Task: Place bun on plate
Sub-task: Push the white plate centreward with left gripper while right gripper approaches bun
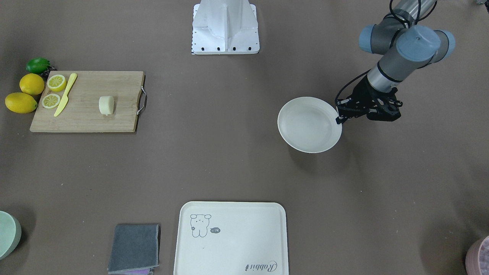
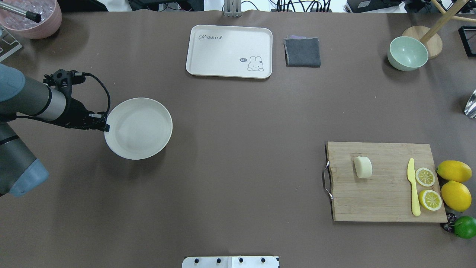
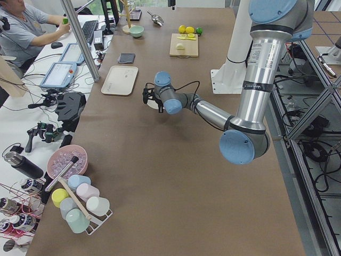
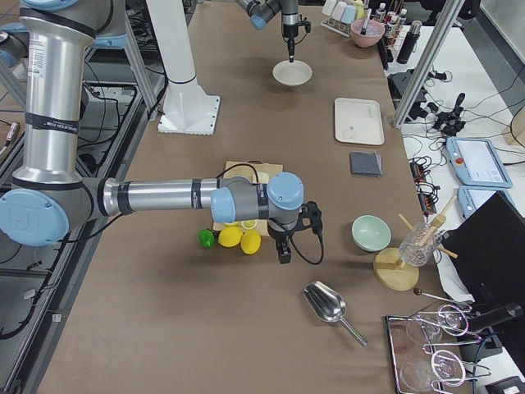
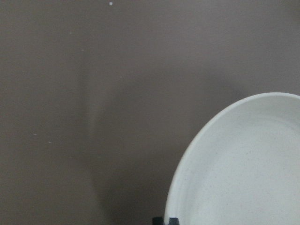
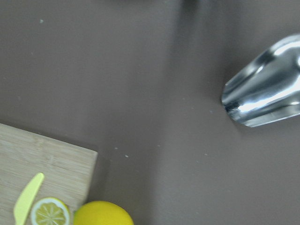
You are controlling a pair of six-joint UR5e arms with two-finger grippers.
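Clock positions are read in the overhead view, with 12 o'clock at the far table edge. Step in hand, as judged: approach; the pick has not begun. The bun (image 2: 363, 166) lies untouched on the cutting board (image 2: 383, 201), at about 4 o'clock from table centre. The plate (image 2: 141, 128) is held bare above the table at 9 o'clock, well apart from the bun. The left gripper (image 2: 105, 126) stands at the plate's 9 o'clock rim, with its fingertips (image 5: 172, 221) at the rim edge. They clamp the rim. The right gripper (image 4: 284, 254) hangs beyond the whole lemons (image 2: 454, 183), between them and a metal scoop (image 6: 265, 101). It shows only in a side view, so open or closed cannot be told. The next move probably calls for the right arm to travel toward 9 o'clock over the board and descend onto the bun's rounded sides. Obstacles lie at the bun's 3 o'clock: a yellow knife (image 2: 412, 186) and two lemon halves (image 2: 427, 188), near it but not touching. The board handle (image 2: 327, 180) bounds the 9 o'clock edge. Bare board surrounds the bun on all sides. From board to plate the tabletop offers an open run. The tray (image 2: 228, 50) and grey cloth (image 2: 302, 52) stay toward 12 o'clock, off that line.
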